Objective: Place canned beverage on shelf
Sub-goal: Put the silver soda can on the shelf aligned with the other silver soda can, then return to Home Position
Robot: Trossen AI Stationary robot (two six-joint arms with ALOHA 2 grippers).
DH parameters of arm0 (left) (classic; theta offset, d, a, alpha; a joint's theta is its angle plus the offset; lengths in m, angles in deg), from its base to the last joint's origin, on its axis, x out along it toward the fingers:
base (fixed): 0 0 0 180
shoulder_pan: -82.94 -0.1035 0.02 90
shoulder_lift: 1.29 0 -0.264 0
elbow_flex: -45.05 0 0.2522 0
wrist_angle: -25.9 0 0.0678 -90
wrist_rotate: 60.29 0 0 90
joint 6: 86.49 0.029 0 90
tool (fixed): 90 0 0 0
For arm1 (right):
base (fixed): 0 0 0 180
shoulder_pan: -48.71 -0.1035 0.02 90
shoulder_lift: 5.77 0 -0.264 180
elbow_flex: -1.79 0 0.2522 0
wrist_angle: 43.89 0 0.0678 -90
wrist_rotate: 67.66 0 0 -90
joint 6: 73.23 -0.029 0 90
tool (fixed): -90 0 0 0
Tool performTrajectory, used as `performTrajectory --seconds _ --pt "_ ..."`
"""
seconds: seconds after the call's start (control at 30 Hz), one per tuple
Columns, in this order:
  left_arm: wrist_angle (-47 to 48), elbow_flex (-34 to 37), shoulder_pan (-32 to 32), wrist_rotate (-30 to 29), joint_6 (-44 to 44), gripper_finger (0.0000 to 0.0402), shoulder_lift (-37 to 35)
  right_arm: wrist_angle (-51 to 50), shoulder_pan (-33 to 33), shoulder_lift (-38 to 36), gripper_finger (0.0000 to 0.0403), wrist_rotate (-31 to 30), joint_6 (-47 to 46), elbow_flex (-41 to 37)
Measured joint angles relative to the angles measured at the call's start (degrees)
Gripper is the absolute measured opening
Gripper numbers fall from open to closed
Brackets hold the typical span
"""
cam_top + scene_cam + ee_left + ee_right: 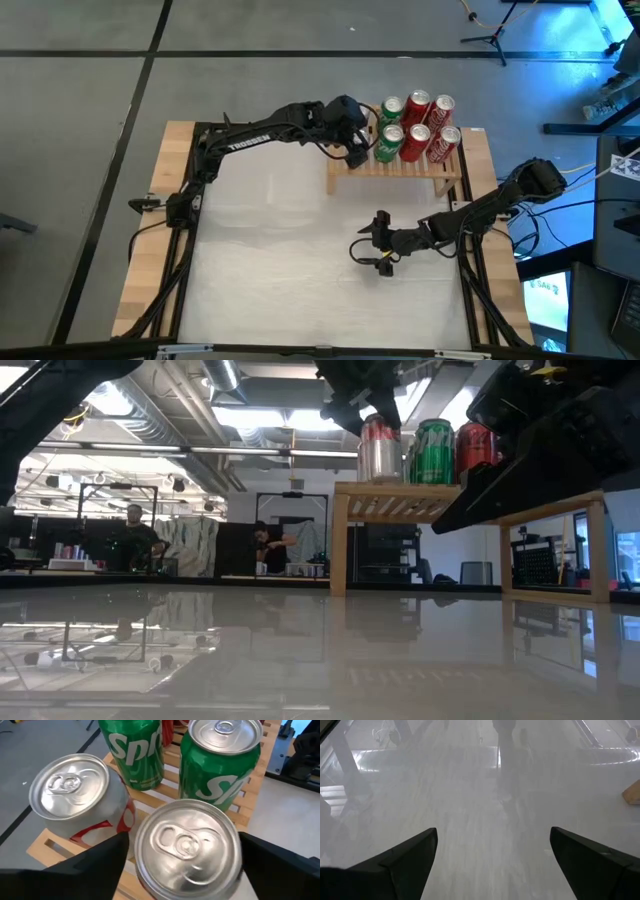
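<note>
1. The left tool [182, 870] straddles a silver-topped can [187, 847] on the shelf [395, 167], fingers apart beside its sides.
2. Green and red cans [415, 130] crowd that shelf.
3. The right tool [381, 240] hangs spread wide over the counter [280, 270].

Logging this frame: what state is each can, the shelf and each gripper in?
shelf: standing on the table, loaded with cans
nearest can: upright, unopened, at the shelf's end
silver-and-red can: upright, unopened
green cans: upright on the slats
red cans: upright
left gripper: around the nearest can
right gripper: open, empty, over the table
</note>
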Motion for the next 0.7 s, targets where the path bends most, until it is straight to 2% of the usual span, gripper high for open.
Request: performTrajectory --seconds 0.23,0.43,0.7 --pt "0.1 0.0 0.0 -0.1 1.5 0.0393 0.0 0.0 0.0 0.0 0.0381 0.0 0.0 0.0" --pt "0.6 -0.6 0.4 -0.2 1.7 0.0395 -0.6 0.0 0.0 0.0 0.0381 0.0 0.0 0.0" --pt "0.9 -0.7 0.6 -0.3 1.9 0.0396 -4.8 0.1 0.0 0.0 0.0381 0.0 0.0 0.0"
